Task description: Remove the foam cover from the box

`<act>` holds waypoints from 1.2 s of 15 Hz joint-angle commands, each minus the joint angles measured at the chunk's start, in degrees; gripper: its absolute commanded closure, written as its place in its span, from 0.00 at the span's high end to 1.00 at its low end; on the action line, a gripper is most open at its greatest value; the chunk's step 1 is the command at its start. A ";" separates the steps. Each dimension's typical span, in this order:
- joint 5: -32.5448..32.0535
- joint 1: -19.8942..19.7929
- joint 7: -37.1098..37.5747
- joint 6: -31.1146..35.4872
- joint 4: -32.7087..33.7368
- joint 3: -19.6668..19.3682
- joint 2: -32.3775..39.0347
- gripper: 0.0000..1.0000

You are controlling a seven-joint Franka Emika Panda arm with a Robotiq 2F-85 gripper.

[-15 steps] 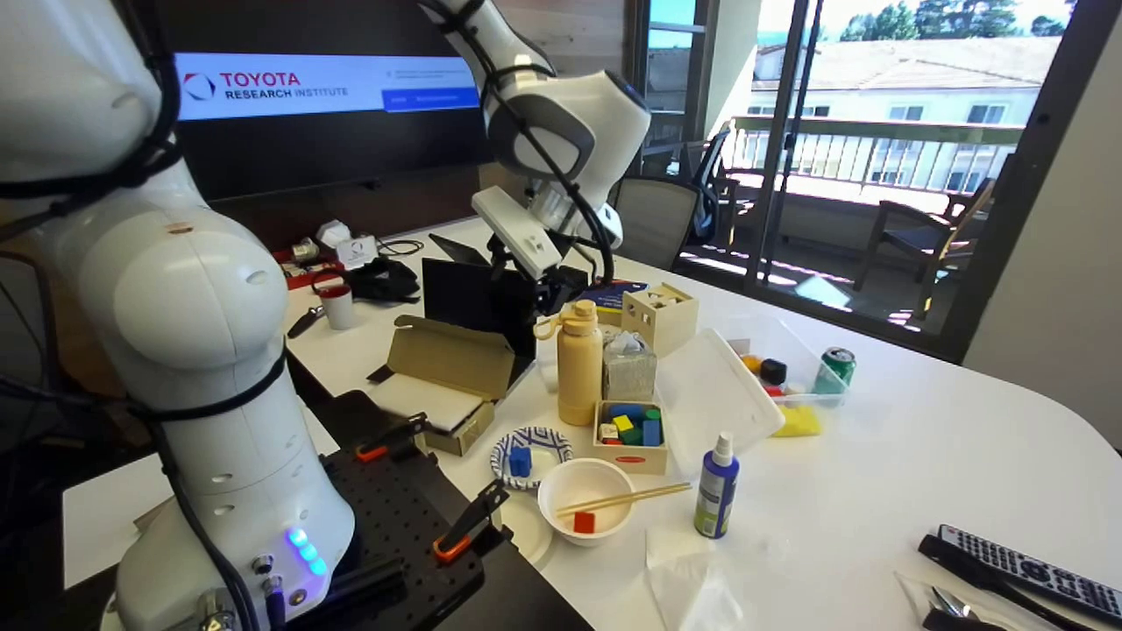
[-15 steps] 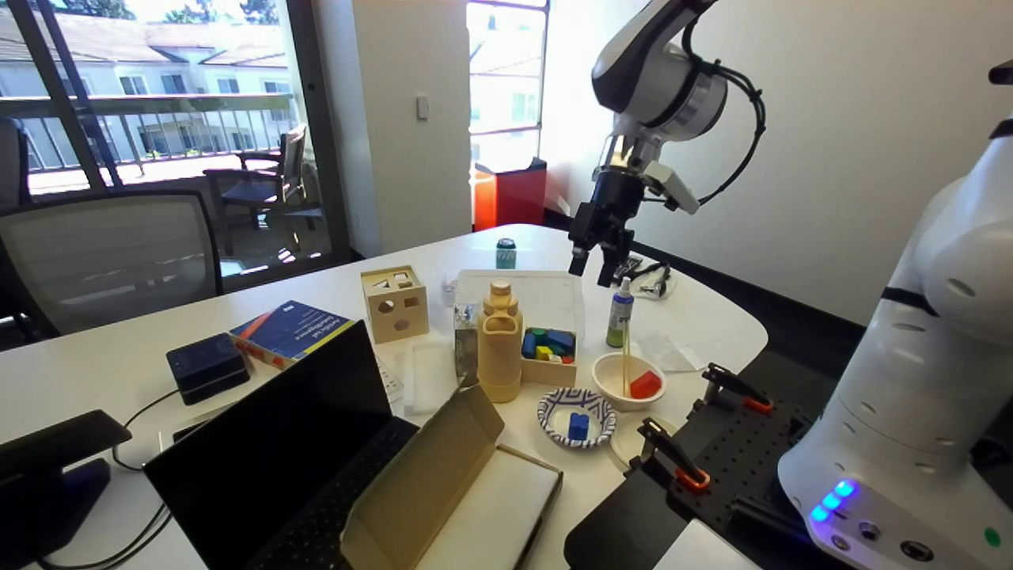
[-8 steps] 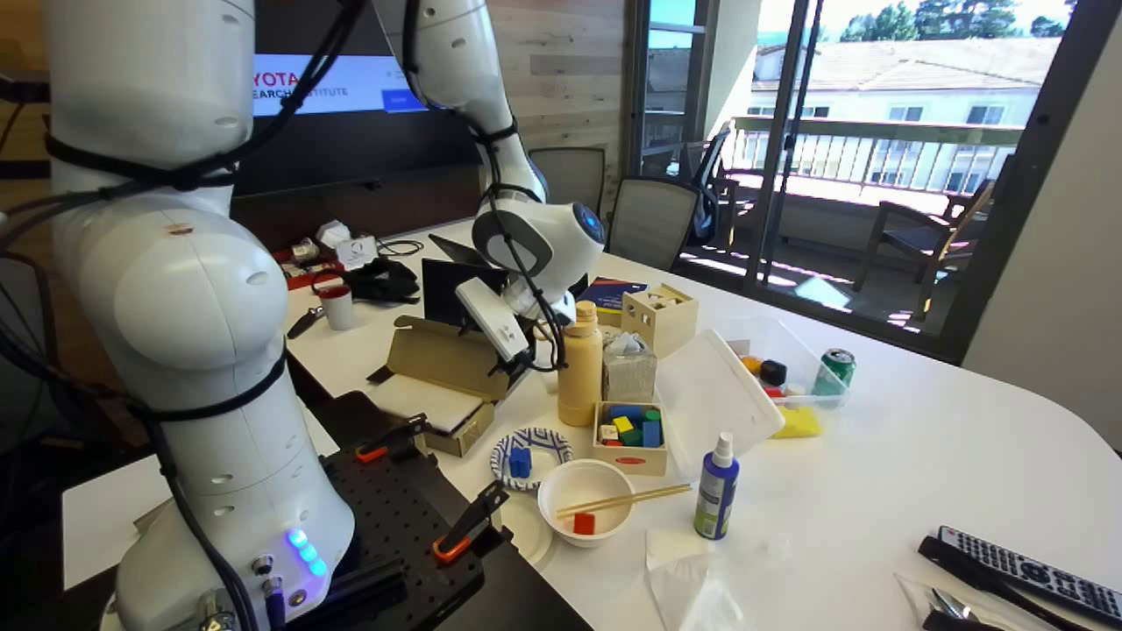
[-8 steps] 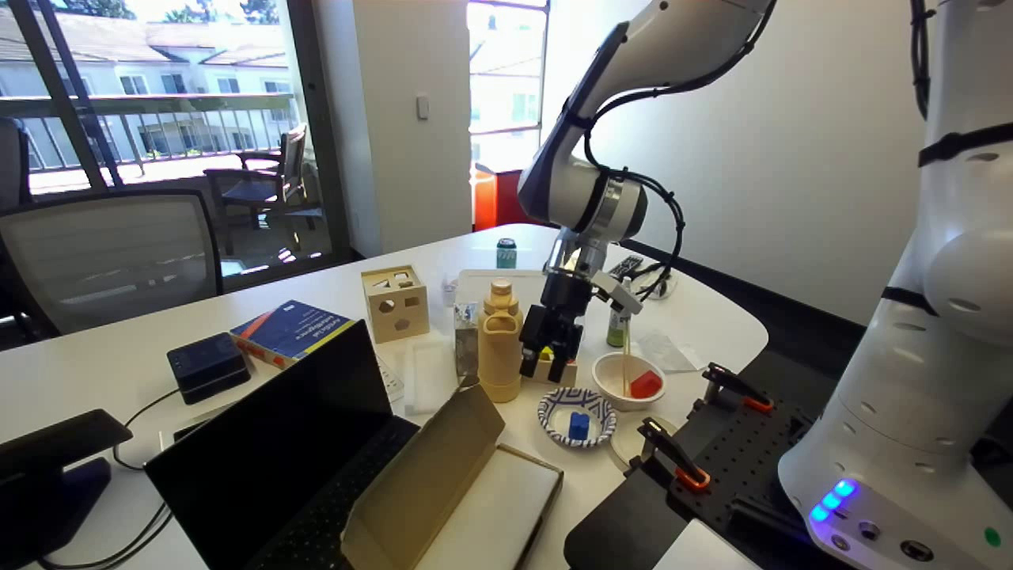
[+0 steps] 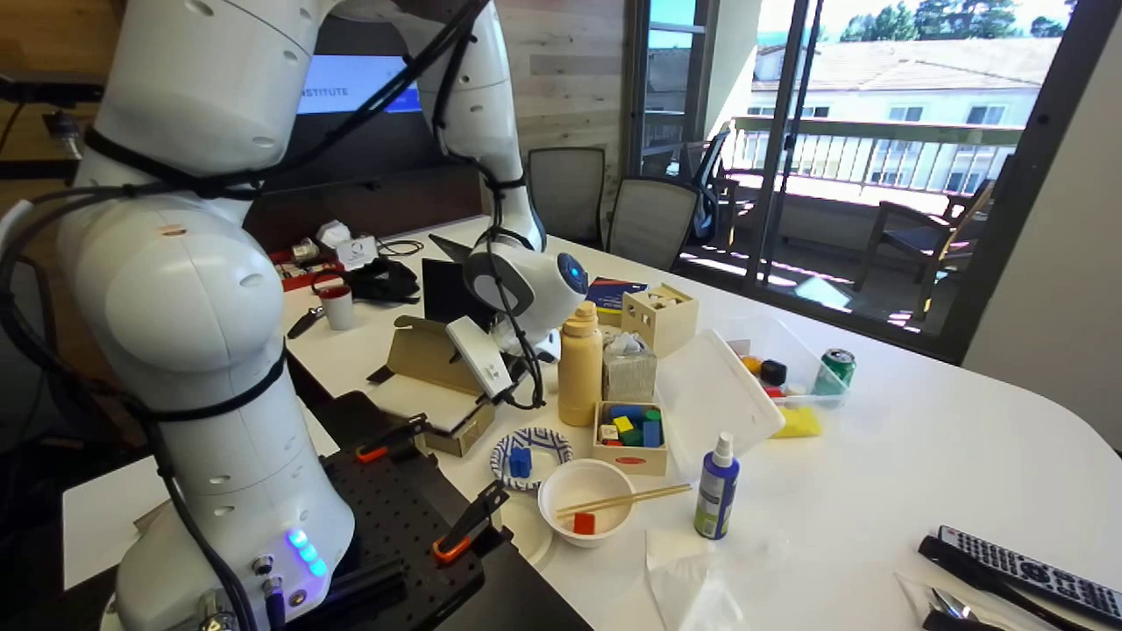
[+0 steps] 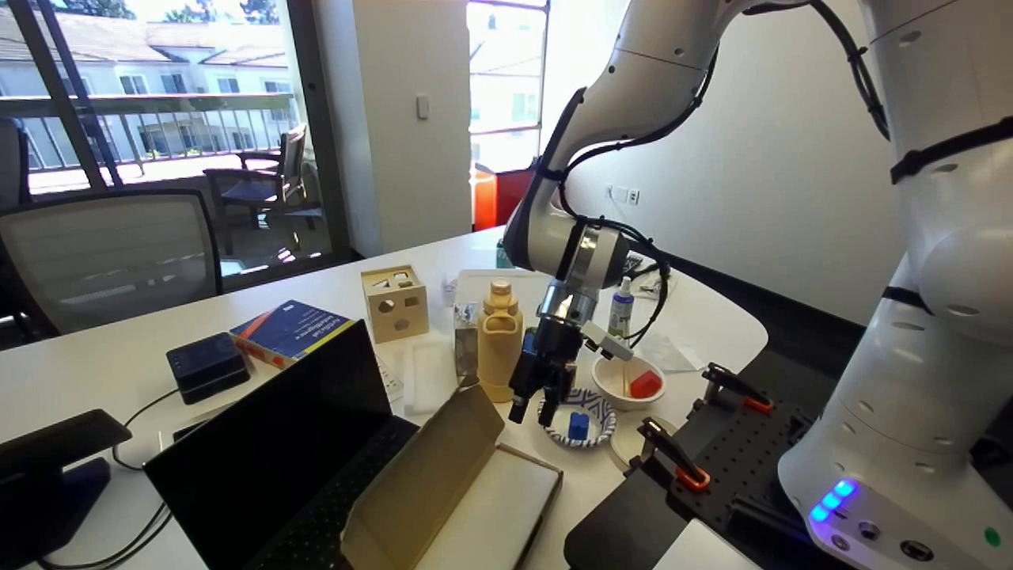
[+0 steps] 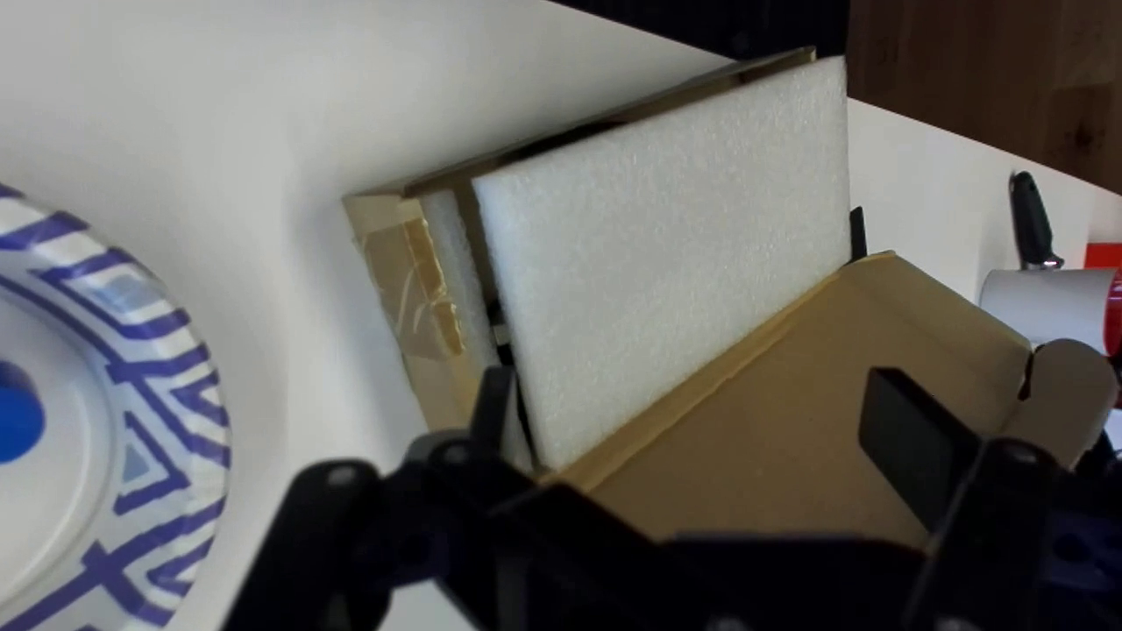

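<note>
Jaws parted, the gripper holds nothing. The foam should prove light, soft, easily dented, best pinched at its free near short edge. It lies in the box, beyond and clear of the jaws, by the table edge nearest the base.

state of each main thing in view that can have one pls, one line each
gripper, open, empty
foam cover, not yet removed
cardboard box, open, lid raised
laptop, open, screen dark
beige bottle, upright, capped
spray bottle, upright
white bowl, holding chopsticks, red block
patterned dish, holding blue block
wooden tray, open, filled with blocks
green can, upright
white mug, upright
wall screen, lit
base lights, lit blue
</note>
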 commanded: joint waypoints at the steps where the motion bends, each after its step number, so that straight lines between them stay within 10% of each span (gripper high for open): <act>1: 5.68 -0.73 -5.13 1.99 1.43 1.93 3.59 1.00; 18: 7.06 1.50 -7.10 -0.45 7.96 1.91 13.74 1.00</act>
